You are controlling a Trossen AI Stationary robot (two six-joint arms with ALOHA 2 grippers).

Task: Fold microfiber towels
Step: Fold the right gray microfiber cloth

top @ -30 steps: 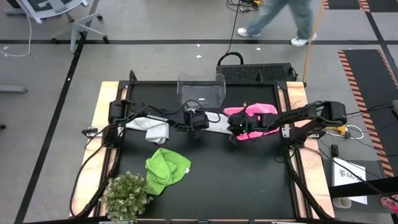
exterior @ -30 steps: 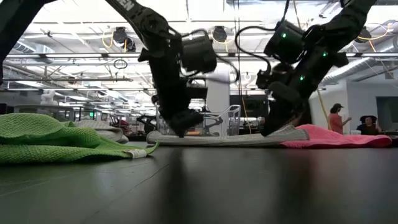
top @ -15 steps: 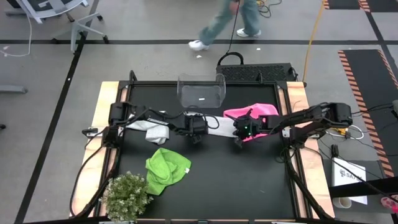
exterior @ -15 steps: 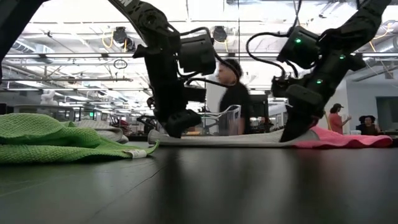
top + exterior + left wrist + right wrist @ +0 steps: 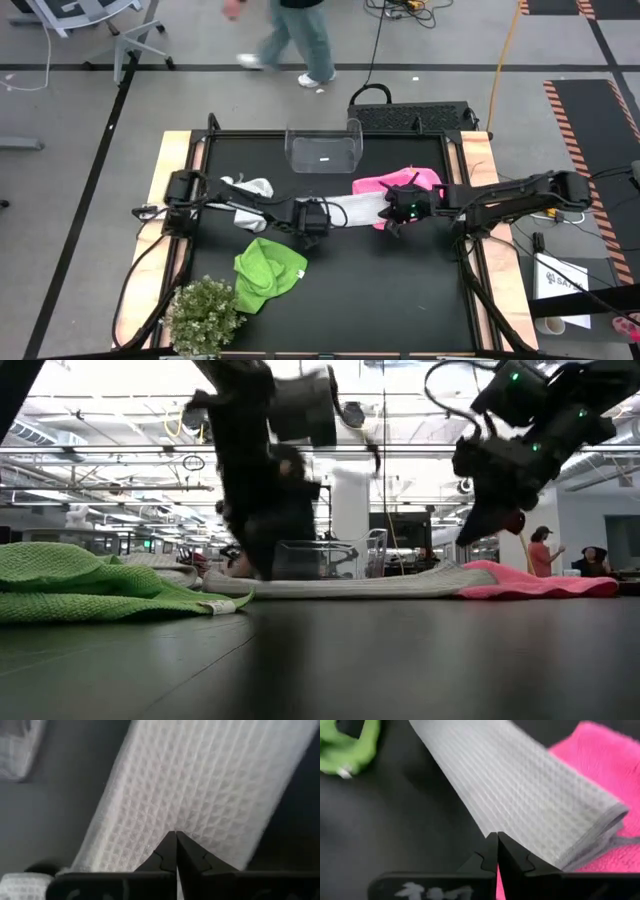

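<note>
Microfiber towels lie scattered over the black worktop, and the one being worked on is the white towel, stretched as a long narrow band across the middle between the two arms. A second ago both claws stood closer to the clear bin, with the cloth shorter between them; since then the left claw has drawn toward the near side and the right claw has slid outward, so the band now runs longer and flatter, its right end resting against the pink towel. Both claws are pressed together, each empty above the white towel: the wrist views show the shut fingertips meeting over the waffle-weave fabric. In the low view the right arm has risen off the surface while the cloth stays flat on it. My reading is that a fold has been laid down and pulled taut to smooth it, so the next move is probably a second fold across the length. The green towel lies crumpled beside the small plant, and another white towel sits bunched under the left arm; both look unfolded. A person walks past beyond the worktop.
</note>
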